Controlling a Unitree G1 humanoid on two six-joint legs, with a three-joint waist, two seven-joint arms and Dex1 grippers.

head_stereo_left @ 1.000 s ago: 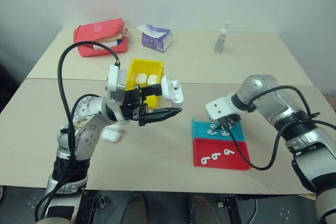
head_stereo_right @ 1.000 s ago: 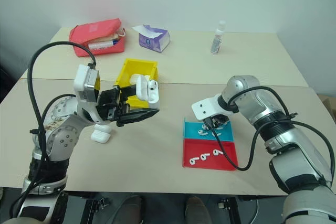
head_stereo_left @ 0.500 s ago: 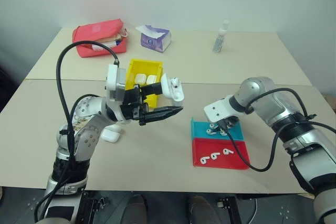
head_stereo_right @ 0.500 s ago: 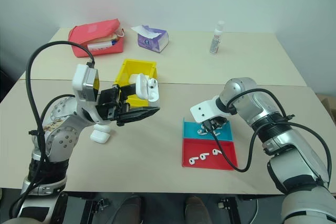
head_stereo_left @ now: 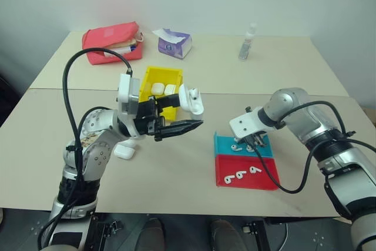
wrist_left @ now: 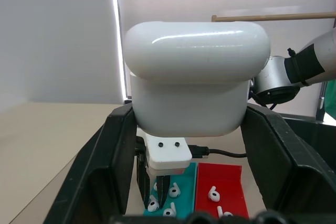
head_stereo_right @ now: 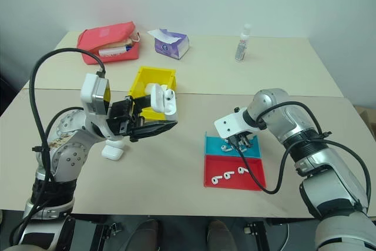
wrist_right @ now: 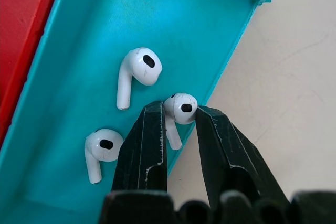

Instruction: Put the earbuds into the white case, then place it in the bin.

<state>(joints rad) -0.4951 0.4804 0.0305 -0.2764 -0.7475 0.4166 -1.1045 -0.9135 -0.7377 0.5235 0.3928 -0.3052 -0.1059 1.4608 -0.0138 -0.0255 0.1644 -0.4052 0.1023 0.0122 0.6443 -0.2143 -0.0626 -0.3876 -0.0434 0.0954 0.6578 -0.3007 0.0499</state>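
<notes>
Left claw (head_stereo_left: pixel 197 124) pinches the open white case (head_stereo_left: pixel 189 99) above the table (head_stereo_left: pixel 176 168), mid-frame, beside the yellow bin (head_stereo_left: pixel 154 76). Right claw (wrist_right: pixel 175 113) pinches one earbud (wrist_right: pixel 179 109) at the teal tray's (wrist_right: pixel 79 51) back edge; two earbuds lie near. Bare table separates the arms.

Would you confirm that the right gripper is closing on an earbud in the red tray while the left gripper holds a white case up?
Not quite: the earbud between the right gripper fingers lies in the teal tray, as the right wrist view shows, not the red tray. The left gripper does hold the white case up.
</notes>
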